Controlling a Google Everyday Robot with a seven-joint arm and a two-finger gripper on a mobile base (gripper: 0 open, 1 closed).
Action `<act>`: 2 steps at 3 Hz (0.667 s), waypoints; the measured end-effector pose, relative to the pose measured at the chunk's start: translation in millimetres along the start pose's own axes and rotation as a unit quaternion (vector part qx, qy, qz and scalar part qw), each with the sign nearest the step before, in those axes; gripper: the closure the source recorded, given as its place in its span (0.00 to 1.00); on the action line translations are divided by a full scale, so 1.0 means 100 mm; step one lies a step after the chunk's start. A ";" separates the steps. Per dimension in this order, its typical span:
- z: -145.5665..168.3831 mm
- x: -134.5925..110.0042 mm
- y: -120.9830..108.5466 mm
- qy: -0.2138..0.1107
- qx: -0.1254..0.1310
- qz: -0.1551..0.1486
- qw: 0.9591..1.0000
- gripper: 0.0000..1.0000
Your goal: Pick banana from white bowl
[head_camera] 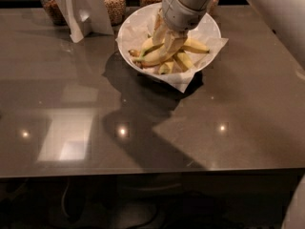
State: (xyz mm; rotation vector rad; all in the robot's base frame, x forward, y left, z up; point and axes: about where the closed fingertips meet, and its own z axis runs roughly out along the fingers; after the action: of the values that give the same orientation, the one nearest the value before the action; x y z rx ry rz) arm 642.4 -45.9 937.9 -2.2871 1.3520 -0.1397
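Observation:
The white bowl (125,30), lined with crumpled white paper, stands at the back middle of the dark table and holds several bananas. The long pale yellow banana (147,60) lies across the bowl's left-front part, its end pointing left. My gripper (166,46) reaches down from above into the middle of the bowl, right over the long banana's right half, which it hides. Shorter bananas (196,46) lie to its right and in front of it.
A white folded card stand (81,9) and glass jars of grain (114,4) stand along the back edge, left of the bowl. My arm's white body (281,23) fills the upper right. The grey table (143,128) stretches toward the front.

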 end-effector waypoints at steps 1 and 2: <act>0.10 0.14 0.10 0.022 -0.024 -0.004 0.999 0.52; 0.10 0.29 0.20 0.043 -0.045 -0.011 0.998 0.37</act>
State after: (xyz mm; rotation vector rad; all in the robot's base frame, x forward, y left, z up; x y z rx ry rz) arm 644.9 -75.3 916.2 -2.3954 1.4029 -0.1916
